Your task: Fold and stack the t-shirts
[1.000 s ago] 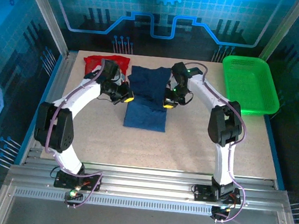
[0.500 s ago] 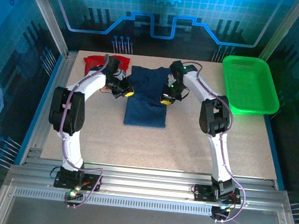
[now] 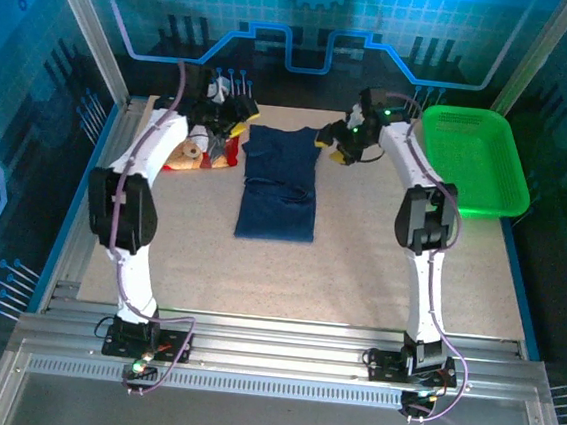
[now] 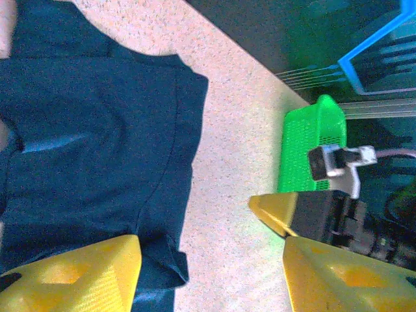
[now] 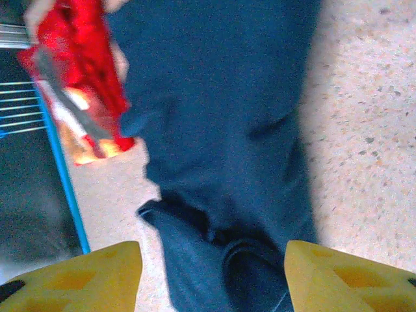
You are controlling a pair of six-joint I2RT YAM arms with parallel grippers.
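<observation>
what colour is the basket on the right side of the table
Bright green basket; it shows best in the top external view.

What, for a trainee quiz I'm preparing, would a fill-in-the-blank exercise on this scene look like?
1. On the table, the navy shirt lies between the red shirt and the ____ basket.
2. The left gripper and the right gripper hold nothing; both have their jaws ____.
3. The teddy-bear picture is on the ____ shirt.

Missing words: green; open; red.
</observation>
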